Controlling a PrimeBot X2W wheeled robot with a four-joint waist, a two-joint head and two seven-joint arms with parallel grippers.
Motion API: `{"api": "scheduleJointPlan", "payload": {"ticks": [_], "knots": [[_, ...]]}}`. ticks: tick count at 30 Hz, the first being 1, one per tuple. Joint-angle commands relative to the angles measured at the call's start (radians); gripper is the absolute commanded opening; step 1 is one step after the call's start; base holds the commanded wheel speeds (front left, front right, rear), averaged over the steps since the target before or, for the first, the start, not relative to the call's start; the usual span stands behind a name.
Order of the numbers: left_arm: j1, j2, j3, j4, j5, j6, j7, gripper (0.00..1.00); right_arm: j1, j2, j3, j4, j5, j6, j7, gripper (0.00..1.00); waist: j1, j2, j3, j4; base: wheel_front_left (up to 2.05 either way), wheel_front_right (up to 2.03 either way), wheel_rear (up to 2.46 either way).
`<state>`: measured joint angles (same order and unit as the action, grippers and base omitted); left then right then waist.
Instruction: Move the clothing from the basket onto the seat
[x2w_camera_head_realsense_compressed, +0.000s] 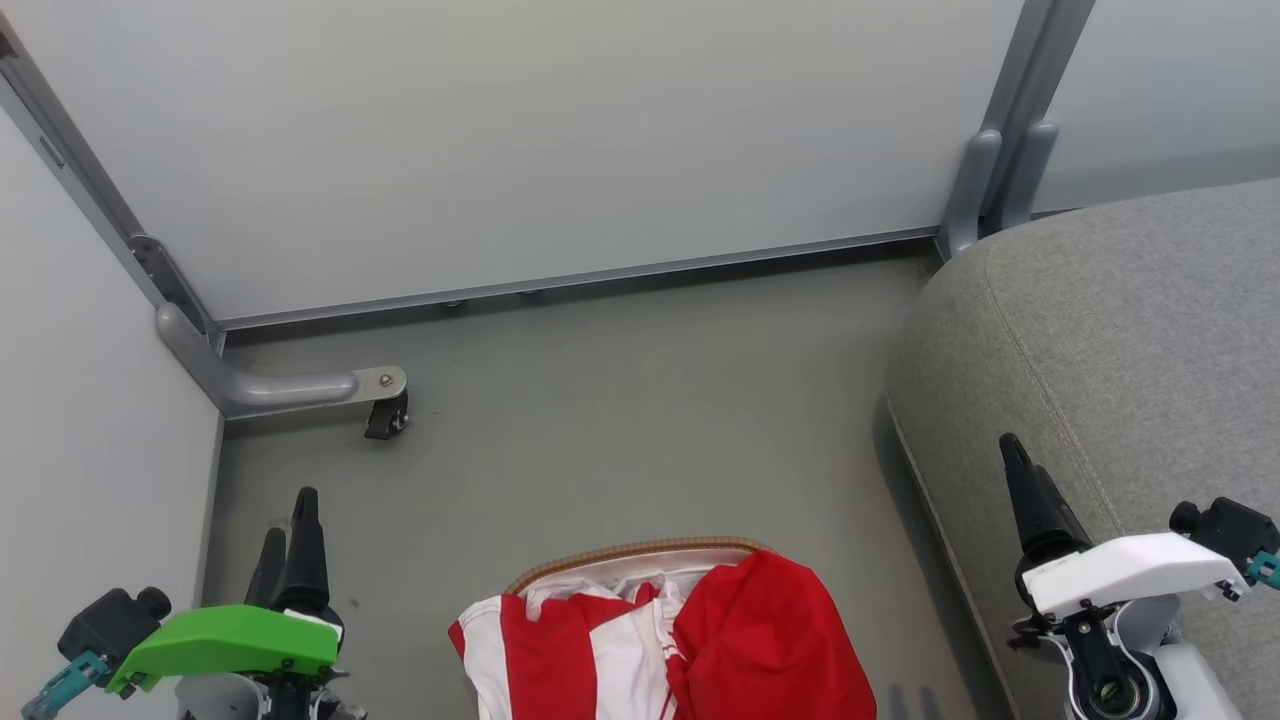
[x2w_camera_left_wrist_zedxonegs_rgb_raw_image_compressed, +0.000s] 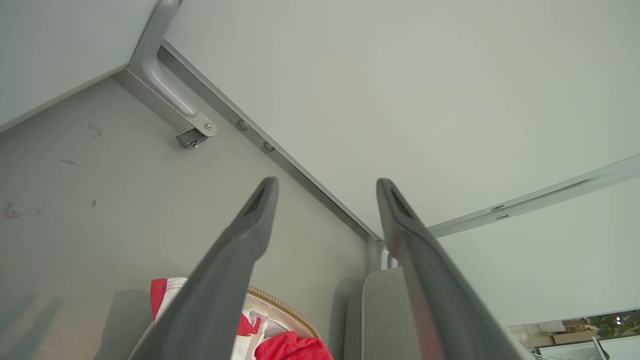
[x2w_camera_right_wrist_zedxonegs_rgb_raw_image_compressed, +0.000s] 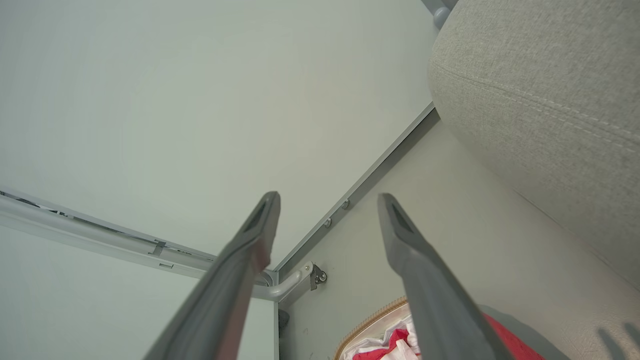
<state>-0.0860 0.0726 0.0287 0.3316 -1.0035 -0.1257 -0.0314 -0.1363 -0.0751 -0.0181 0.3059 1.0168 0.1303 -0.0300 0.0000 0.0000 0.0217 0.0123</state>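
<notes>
Near the robot on the floor, the clothing, red with white stripes, lay heaped in the basket, draped over its left rim. Right of it stood the seat. Each wrist view showed what the head view obscured: left jaws and right jaws spread wide, empty.

Grey floor ahead of the left fingers. Pale partition panels in grey metal frames stand beyond. A frame foot with a black castor lies near those fingers.
</notes>
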Motion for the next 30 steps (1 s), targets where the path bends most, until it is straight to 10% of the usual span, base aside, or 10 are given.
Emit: {"api": "scheduleJointPlan", "payload": {"ticks": [1, 30], "knots": [[-0.034, 0.010, -0.003, -0.008, 0.027, 0.002, -0.008, 1.00, -0.026, -0.009, 0.003, -0.008, -0.025, 0.000, -0.009, 1.00, 0.0000, 0.0000, 0.000, 0.000, 0.00, 0.00, 0.00], [0.014, 0.013, -0.041, -0.028, 0.423, 0.031, -0.099, 1.00, 0.010, 0.000, 0.031, -0.016, -0.416, 0.000, -0.101, 1.00, 0.0000, 0.0000, 0.000, 0.008, 0.00, 0.00, 0.00]]}}
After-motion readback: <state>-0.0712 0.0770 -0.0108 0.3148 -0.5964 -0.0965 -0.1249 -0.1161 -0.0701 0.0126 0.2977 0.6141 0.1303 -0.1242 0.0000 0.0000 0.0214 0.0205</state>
